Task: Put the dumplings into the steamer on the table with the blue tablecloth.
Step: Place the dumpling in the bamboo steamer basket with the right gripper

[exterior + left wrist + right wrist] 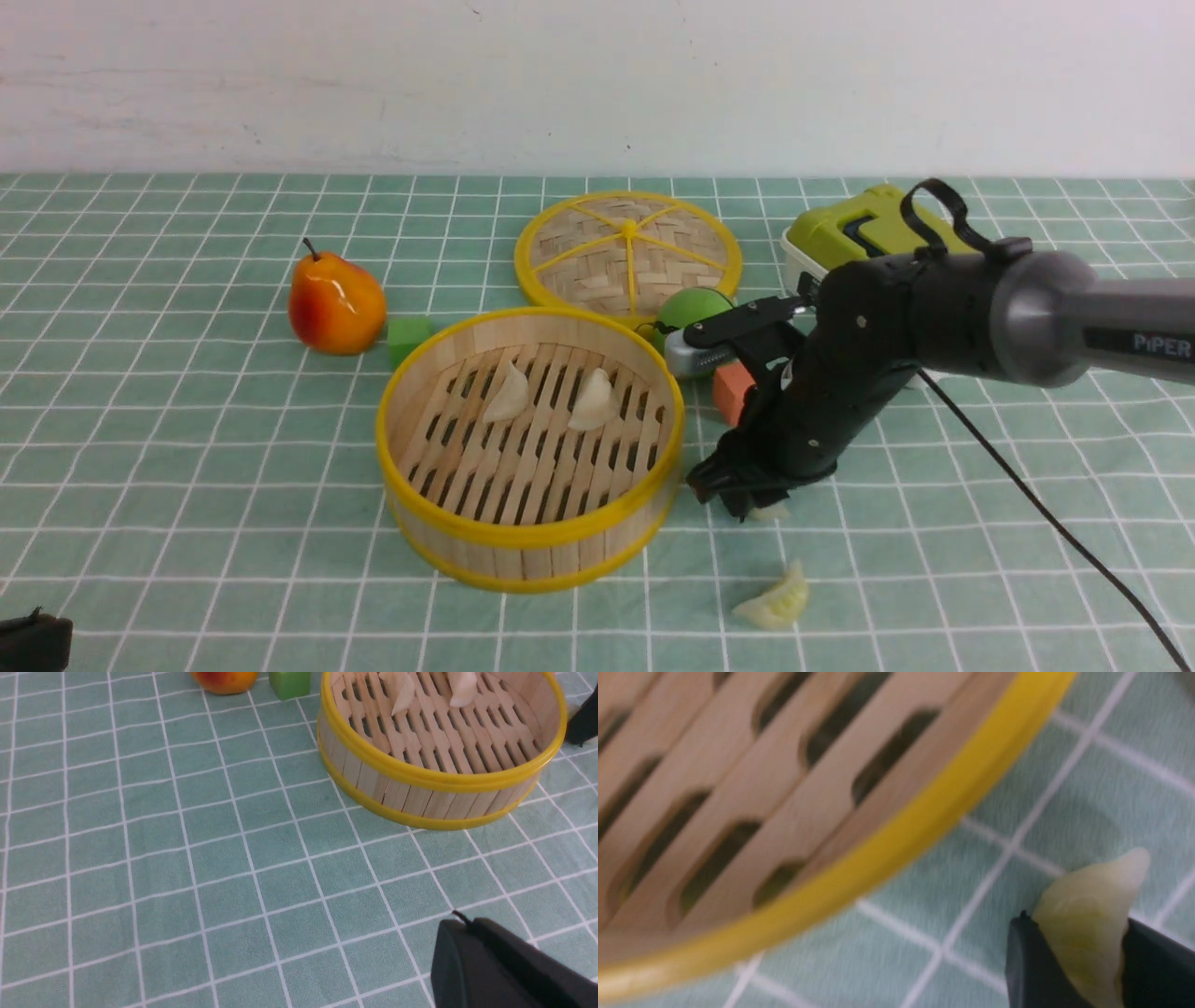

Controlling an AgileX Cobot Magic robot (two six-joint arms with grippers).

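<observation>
1. My right claw (1090, 975) is clamped on a pale yellow-green dumpling (1087, 905), low at the blue tablecloth (187, 448), just beside the right wall of the steamer (527, 541).
2. The steamer stands mid-counter (934, 597), toward the near edge, with two cream dumplings (509, 392) lying on its slats.
3. A fourth dumpling (775, 605) lies on the cloth, closer to the near edge.
4. My left claw (490, 961), closed, sits by the near-left corner.

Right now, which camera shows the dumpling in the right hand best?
The right wrist view: the pale dumpling is close up, held between the dark fingers of the right hand. The front view shows only a pale sliver under that hand; the left wrist view shows little beyond the hand's dark edge.
</observation>
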